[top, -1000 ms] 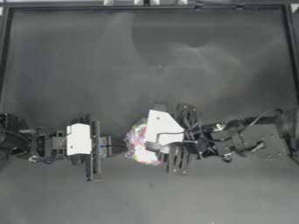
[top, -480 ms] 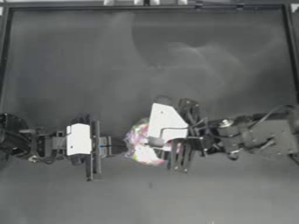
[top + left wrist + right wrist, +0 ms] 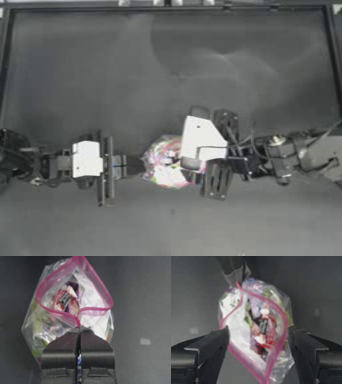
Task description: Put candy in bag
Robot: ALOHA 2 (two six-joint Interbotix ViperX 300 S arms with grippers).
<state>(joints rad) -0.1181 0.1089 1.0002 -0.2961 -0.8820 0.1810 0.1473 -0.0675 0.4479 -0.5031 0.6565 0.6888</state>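
The bag sits near the middle of the table, between the two arms. The left gripper has its jaws pressed together on the pink strip at one end of the bag's mouth, holding that edge pinched. The mouth gapes wide in a loop, with colourful wrapped sweets inside. The right gripper is spread wide, one jaw on each side of the bag at its opposite end, close to the plastic; whether they touch it cannot be told. In the top view it lies over the bag's right part. A separate whitish candy cannot be made out.
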